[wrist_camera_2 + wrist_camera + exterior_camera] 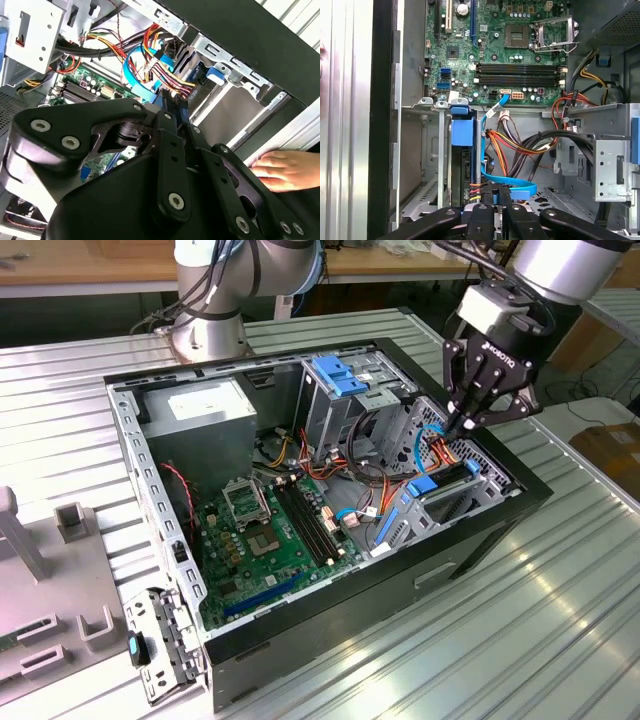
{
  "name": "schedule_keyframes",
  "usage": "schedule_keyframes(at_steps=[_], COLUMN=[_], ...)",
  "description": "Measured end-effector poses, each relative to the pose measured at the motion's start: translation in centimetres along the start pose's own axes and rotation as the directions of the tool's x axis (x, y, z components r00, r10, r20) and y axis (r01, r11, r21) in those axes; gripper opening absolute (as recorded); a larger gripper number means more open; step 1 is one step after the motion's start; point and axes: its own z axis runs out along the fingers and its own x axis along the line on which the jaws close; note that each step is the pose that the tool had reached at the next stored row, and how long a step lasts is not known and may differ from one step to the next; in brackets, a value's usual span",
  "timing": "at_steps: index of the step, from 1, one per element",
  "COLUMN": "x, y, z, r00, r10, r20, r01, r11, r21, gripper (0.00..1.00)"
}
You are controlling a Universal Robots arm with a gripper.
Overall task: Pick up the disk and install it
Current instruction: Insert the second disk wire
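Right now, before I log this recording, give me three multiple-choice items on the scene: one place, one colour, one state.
1. Where is the gripper?
A. Above the drive bay
B. Above the power supply
C. Off the case, over the table

2. What colour is the plastic on the disk?
A. Red
B. Green
C. Blue

3. How is the computer case?
A. Closed
B. Open, lying on its side
C. Standing upright

Answers:
1. A: the gripper hangs over the drive bay at the exterior view's right.
2. C: the disk carries bright blue plastic.
3. B: the computer case lies open with its motherboard exposed.
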Motion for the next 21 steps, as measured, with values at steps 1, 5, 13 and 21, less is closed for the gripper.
schedule_keyframes(at_steps=[1,5,13,21], x=[0.38,1.00,2.96,3.09], y=[0.02,0.64,1.20,2.35], z=[0.07,0.29,0.72,1.14], r00=[0.9999,0.9997,0.9969,0.9968], r10=[0.000,-0.001,-0.005,0.000], r20=[0.0106,0.0231,0.0784,0.0802], r01=[0.000,0.001,0.003,-0.009], r11=[1.0000,1.0000,0.9996,0.9943], r21=[0.0010,0.0075,0.0290,0.1059], gripper=[0.16,0.16,0.16,0.16])
